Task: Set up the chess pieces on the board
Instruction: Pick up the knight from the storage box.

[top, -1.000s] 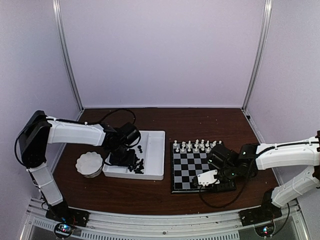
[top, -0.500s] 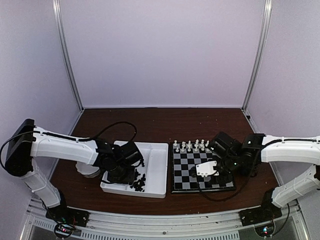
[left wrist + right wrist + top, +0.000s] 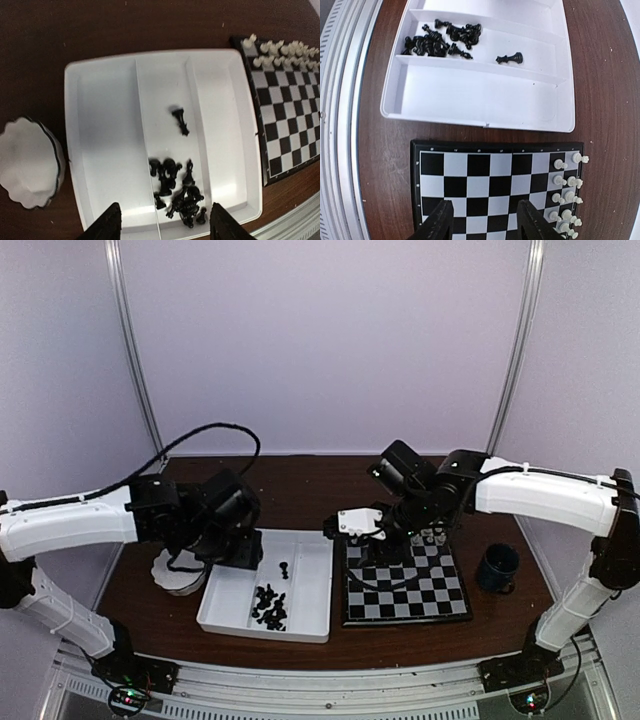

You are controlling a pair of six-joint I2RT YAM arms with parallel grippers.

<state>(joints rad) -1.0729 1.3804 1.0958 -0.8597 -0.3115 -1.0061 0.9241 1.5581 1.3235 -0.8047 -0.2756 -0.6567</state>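
Observation:
The board (image 3: pixel 405 585) lies right of centre with white chess pieces (image 3: pixel 433 537) along its far rows, partly hidden by my right arm. A heap of black chess pieces (image 3: pixel 268 605) lies in the white divided tray (image 3: pixel 310 585), and one black piece (image 3: pixel 284 568) lies apart from it. My left gripper (image 3: pixel 238 552) hangs open over the tray's far left part. In the left wrist view the left gripper (image 3: pixel 167 227) is empty above the black heap (image 3: pixel 180 195). My right gripper (image 3: pixel 372 540) hovers open over the board's far left corner; in its own view the right gripper (image 3: pixel 485 227) holds nothing above the board (image 3: pixel 490 185).
A white scalloped bowl (image 3: pixel 178 570) stands left of the tray, under my left arm. A dark blue mug (image 3: pixel 497 567) sits right of the board. Metal posts and pale walls close in the back and sides.
The left gripper has opened and risen off the tray, which has slid nearer. The right arm has swung from the board's near right to its far left, uncovering the mug.

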